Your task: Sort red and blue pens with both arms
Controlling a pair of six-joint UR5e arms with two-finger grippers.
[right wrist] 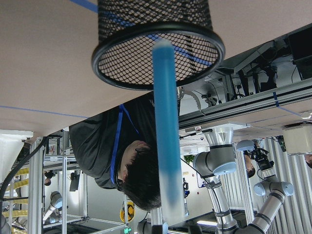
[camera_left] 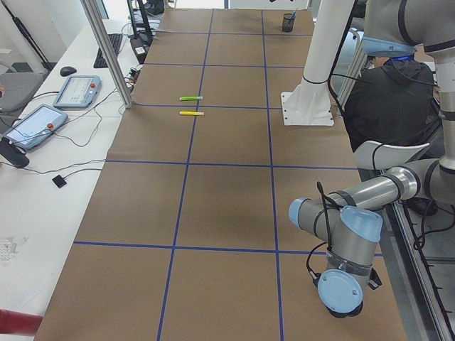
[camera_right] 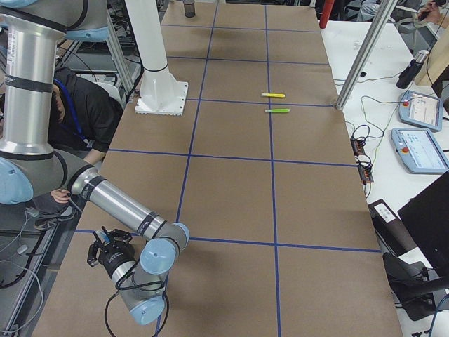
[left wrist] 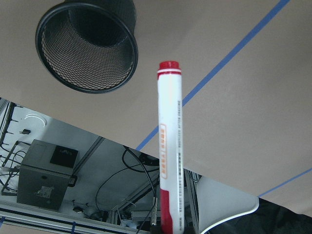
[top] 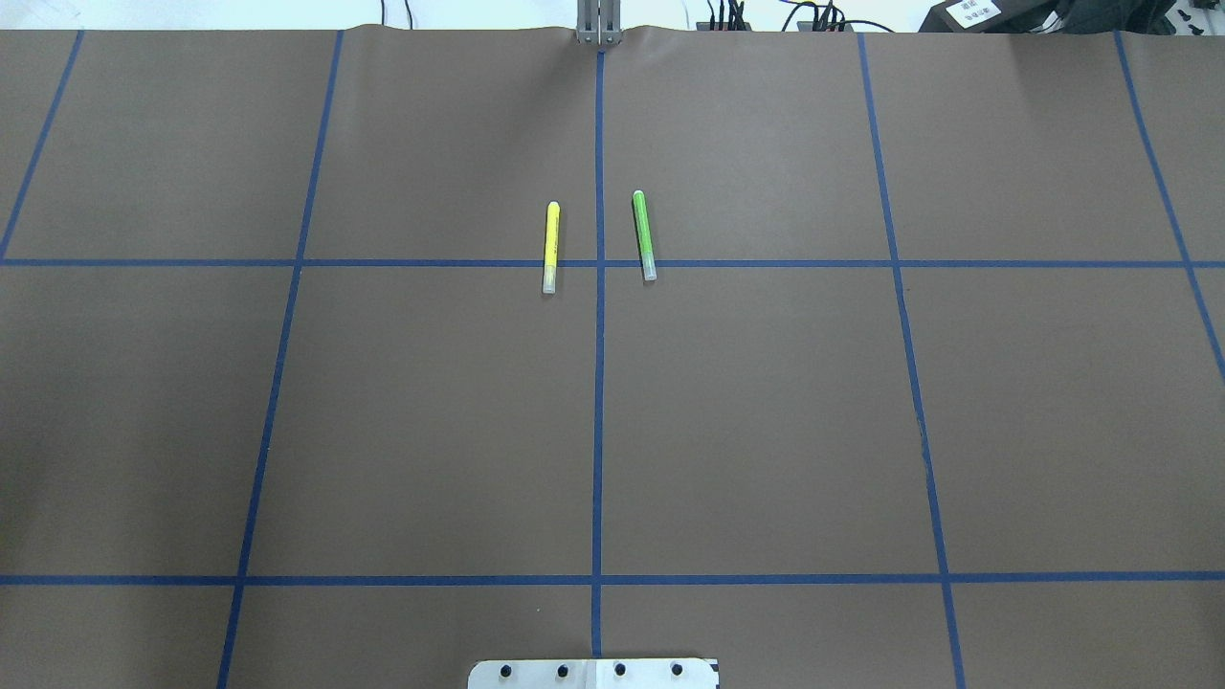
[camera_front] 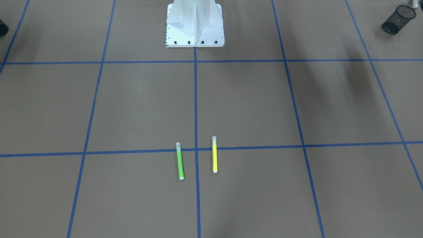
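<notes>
Arms: left arm (camera_left: pixel 370 190) folds low over the left end of the table (top: pixel 766 431), right arm (camera_right: pixel 116 203) low over its right end.
Grip: left gripper (left wrist: pixel 167 230) pinches the red marker (left wrist: pixel 169 146), tip beside the rim of a mesh cup (left wrist: pixel 87 89); right gripper (camera_right: pixel 98 254) pinches the blue pen (right wrist: pixel 165 126), lined up with the mouth of a second mesh cup (right wrist: pixel 156 14).
Around: you have the green pen (camera_front: pixel 180 161) and yellow pen (camera_front: pixel 214 154) side by side mid-table, toward your edge, well apart from both arms.

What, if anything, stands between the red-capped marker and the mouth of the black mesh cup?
Nothing visible. In the left wrist view the red-capped marker sits beside the black mesh cup, apart from its rim; the cup looks empty.
</notes>
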